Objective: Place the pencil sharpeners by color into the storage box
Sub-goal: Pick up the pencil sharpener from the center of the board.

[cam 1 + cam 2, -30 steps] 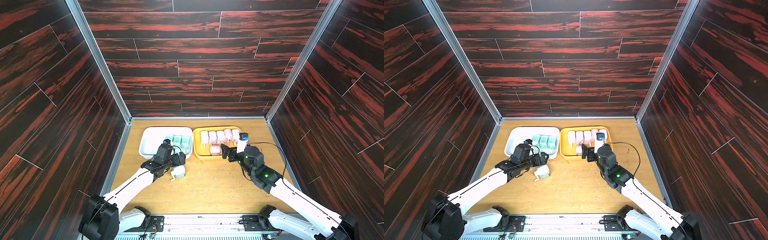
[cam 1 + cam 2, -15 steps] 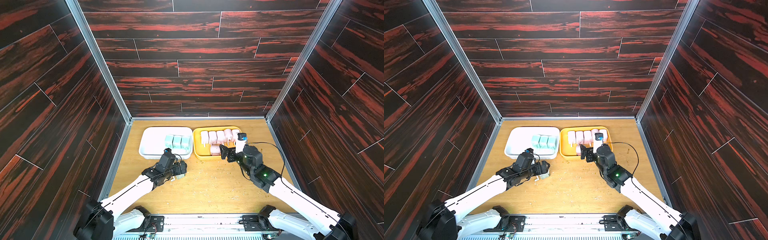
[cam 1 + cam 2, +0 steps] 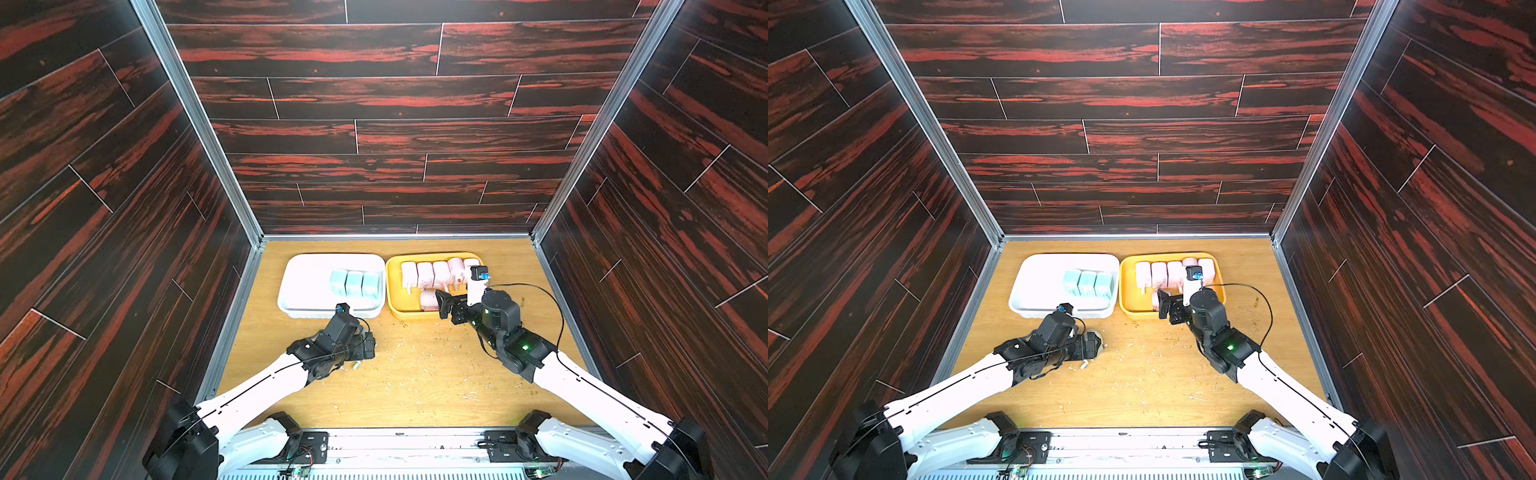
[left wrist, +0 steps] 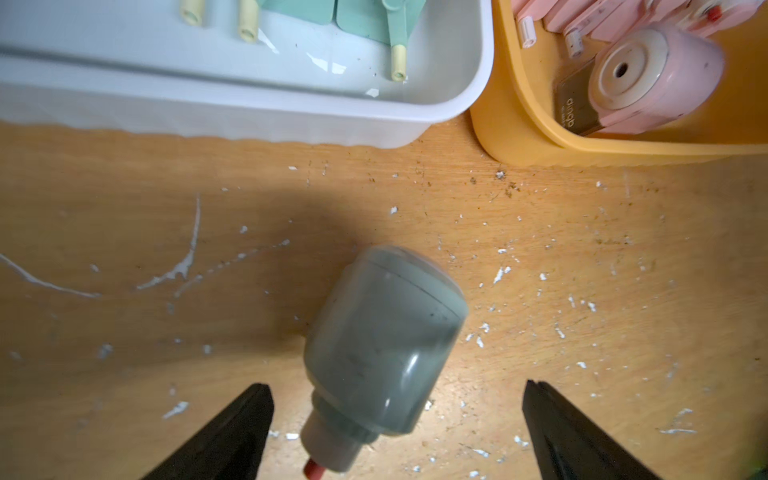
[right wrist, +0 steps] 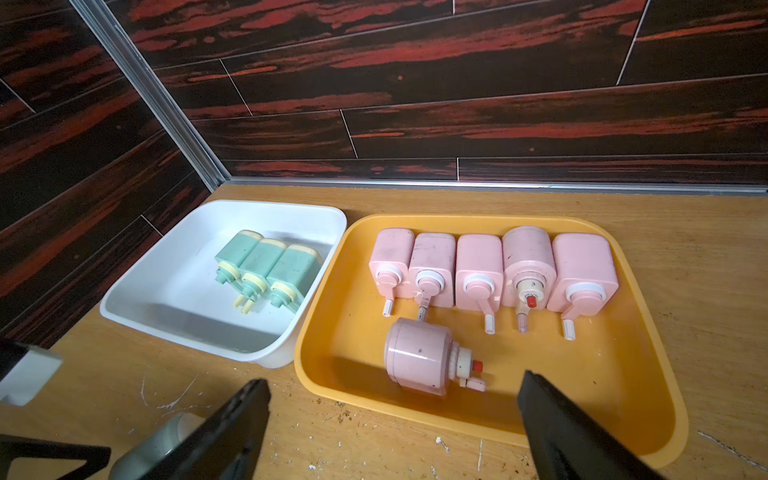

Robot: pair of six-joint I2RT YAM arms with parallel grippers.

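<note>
I have my left tool (image 4: 395, 432) wide around the last mint-green plastic sharpener (image 4: 382, 345) lying on the wooden surface (image 4: 582, 291); next I close, then lift to the white plastic tray (image 4: 291, 108). Right tool (image 5: 390, 419) idles wide.

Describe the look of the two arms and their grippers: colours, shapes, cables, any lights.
Both arms have smooth white link shells with black joint housings. The left gripper and right gripper are black, with tapering, wedge-shaped black fingers. Each wrist carries a small camera module with a blue part. A thin black cable loops beside each wrist, wider on the right arm, where a green light glows.
</note>
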